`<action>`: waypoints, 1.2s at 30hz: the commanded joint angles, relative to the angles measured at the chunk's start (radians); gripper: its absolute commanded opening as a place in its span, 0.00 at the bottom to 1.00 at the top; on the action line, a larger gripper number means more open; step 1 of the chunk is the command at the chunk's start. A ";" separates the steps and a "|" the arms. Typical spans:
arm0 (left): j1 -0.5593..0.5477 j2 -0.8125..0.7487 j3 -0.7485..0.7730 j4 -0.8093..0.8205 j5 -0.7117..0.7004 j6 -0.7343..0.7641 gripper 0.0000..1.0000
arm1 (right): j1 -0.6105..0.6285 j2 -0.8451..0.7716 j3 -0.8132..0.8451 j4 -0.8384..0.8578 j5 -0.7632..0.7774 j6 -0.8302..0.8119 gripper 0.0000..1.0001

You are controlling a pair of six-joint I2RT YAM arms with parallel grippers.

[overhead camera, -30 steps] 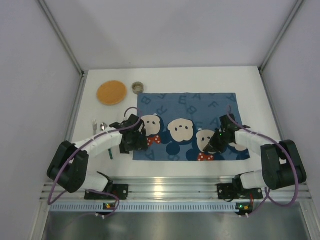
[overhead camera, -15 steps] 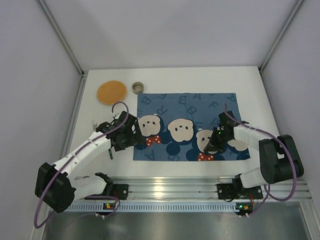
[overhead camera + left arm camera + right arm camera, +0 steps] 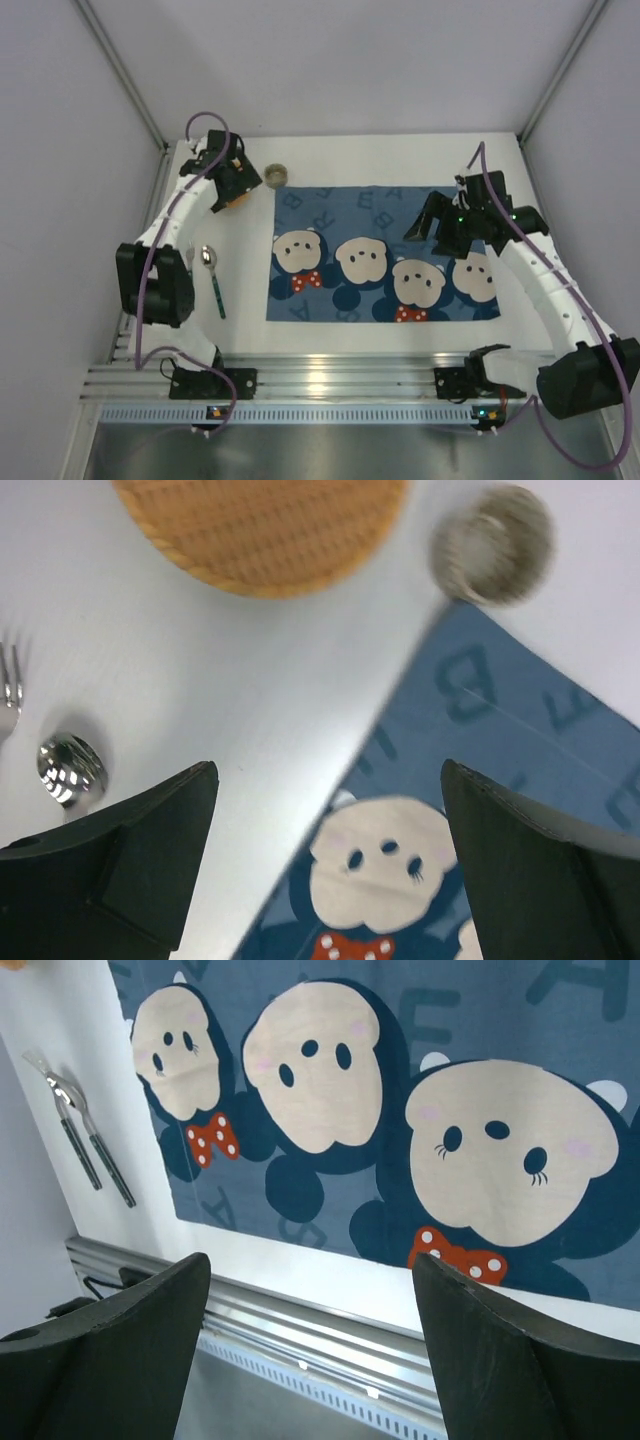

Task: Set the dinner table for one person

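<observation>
Clearly, left end effector gapes.

My left arm is stretched far forward, the left end effector pointing down, jaws spread wide with nothing between them. My right arm reaches forward too, the right end effector angled down and leftward, equally wide, gripping nothing.

1. The dinner table is plain white, matt and smooth.
2. The placemat is printed blue cloth with a dull finish.
3. At ten o'clock of the cloth, the round mat is tan woven wicker, ribbed.
4. At nine o'clock, the spoon is polished metal, mirror-bright.
5. At six o'clock, the rail is pale grooved metal with a sheen.
</observation>
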 commanded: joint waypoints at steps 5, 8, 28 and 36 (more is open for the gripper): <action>0.246 0.163 -0.092 0.339 0.246 -0.034 0.95 | 0.013 0.071 0.132 -0.163 0.036 -0.042 0.83; 0.298 0.209 -0.136 0.483 0.387 -0.049 0.95 | 0.013 0.099 0.124 -0.163 0.025 -0.029 0.82; 0.385 0.373 -0.340 0.847 0.311 -0.262 0.63 | 0.013 0.303 0.228 -0.174 0.035 -0.051 0.81; 0.398 0.407 -0.403 1.014 0.344 -0.360 0.08 | 0.013 0.300 0.209 -0.172 0.036 -0.069 0.80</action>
